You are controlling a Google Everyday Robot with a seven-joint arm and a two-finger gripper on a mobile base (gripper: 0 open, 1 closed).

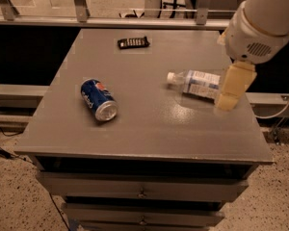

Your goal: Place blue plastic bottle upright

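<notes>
I see the clear slim white-capped plastic bottle lying sideways on the right of the grey worktop, cap pointing left. The cream gripper hangs over its base end; it's open. I'd grip across mid-body, then tip it cap-up.

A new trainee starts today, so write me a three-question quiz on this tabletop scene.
1. Multiple choice. The blue plastic bottle is: A) standing upright; B) lying on its side on the table; C) held in the air.
2. True or false: the gripper is at the table's left edge, beside the soda can.
3. Short answer: how many objects lie on the table?

Key: 1 B. 2 False: the gripper hangs on the right, over the bottle's base end. 3 Three: the bottle, the soda can and a small dark snack bar.
</notes>
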